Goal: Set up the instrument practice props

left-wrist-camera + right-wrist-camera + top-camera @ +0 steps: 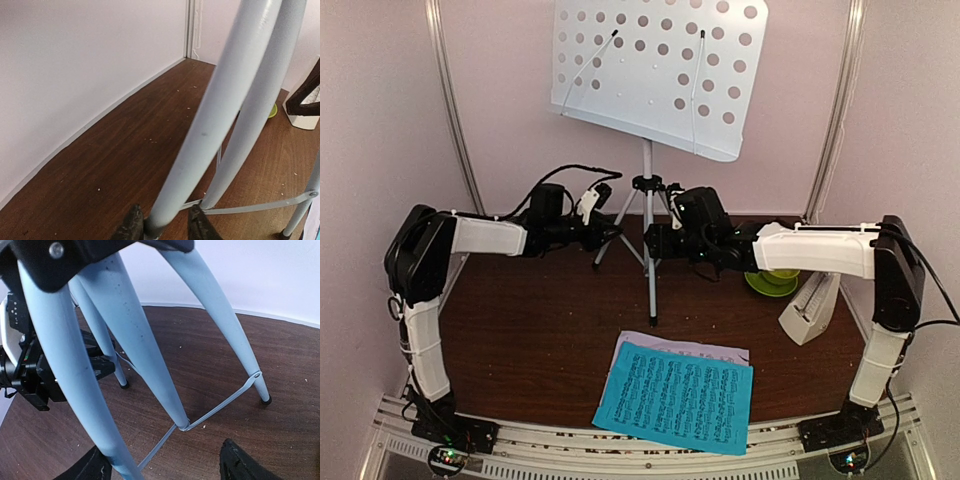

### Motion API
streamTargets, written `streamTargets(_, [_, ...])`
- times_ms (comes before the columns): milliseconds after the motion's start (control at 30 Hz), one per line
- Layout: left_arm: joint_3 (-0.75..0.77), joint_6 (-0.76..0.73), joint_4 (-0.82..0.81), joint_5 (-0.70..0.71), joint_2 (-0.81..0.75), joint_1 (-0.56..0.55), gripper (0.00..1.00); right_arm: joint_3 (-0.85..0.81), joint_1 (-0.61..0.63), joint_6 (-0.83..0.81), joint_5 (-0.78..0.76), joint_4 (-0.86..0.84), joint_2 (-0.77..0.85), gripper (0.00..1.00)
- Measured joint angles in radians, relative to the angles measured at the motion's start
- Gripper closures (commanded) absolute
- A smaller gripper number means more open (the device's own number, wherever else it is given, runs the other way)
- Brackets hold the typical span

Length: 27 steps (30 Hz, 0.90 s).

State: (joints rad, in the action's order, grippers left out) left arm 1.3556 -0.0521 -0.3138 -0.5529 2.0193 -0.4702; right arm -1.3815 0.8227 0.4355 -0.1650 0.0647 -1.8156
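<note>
Top external view has the stand (647, 215) upright at the back of the table (540, 330), with its desk (660, 70) high and the tripod legs splayed. The left claw (604, 232) is at the stand's left leg and the right claw (656, 240) is just right of its pole. In front of the stand the cyan sheet (675, 398) covers most of the lilac sheet (692, 348). The metronome (810, 310) stands to the stand's right, near a green cup (772, 280).

Left wrist view adds what that one cannot: a leg runs between the fingertips (134, 227), one against it, with a sliver of gap at the other. I cannot tell whether it is gripped.

Right wrist view shows wide-spread jaws holding nothing, with a leg close by one finger (92, 467). Here too I see two feet planted on the table.

They look to be settling the tripod. I'd close squarely and low on the leg and move slowly, bracing with the free claw — that desk looks top-heavy.
</note>
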Motion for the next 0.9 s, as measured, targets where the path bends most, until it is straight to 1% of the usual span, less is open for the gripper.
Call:
streamTargets(100, [-0.089,0.044,-0.058,0.034,-0.047,0.003,0.75,-0.002,-0.002,-0.006,-0.004,0.004,0.000,0.27])
streamTargets(167, [-0.126,0.061,-0.063,0.042,-0.069,0.003,0.75,-0.002,-0.004,-0.013,-0.003,0.004,0.000,0.26])
streamTargets(233, [-0.147,0.065,-0.063,0.051,-0.084,-0.005,0.67,-0.002,-0.005,-0.020,0.000,0.003,0.000,0.26])
streamTargets(333, [-0.159,0.060,-0.057,0.069,-0.098,-0.016,0.47,0.002,-0.007,-0.032,0.008,0.002,0.005,0.26])
streamTargets(367, [-0.159,0.055,-0.051,0.074,-0.104,-0.019,0.43,0.006,-0.008,-0.036,0.011,-0.002,0.007,0.26])
streamTargets(433, [-0.147,0.029,-0.022,0.073,-0.111,-0.020,0.40,0.017,-0.010,-0.041,0.023,-0.008,0.015,0.25])
streamTargets(567, [-0.034,-0.053,0.099,0.062,-0.095,-0.019,0.39,0.042,-0.013,-0.046,0.038,-0.011,0.042,0.22])
streamTargets(633, [0.048,-0.097,0.138,0.058,-0.074,-0.018,0.41,0.052,-0.014,-0.047,0.042,-0.015,0.056,0.21])
streamTargets(833, [0.259,-0.169,0.230,0.003,0.033,-0.018,0.51,0.067,-0.016,-0.052,0.058,-0.026,0.082,0.20])
streamTargets(900, [0.300,-0.175,0.249,-0.025,0.069,-0.018,0.58,0.071,-0.016,-0.060,0.059,-0.026,0.089,0.19])
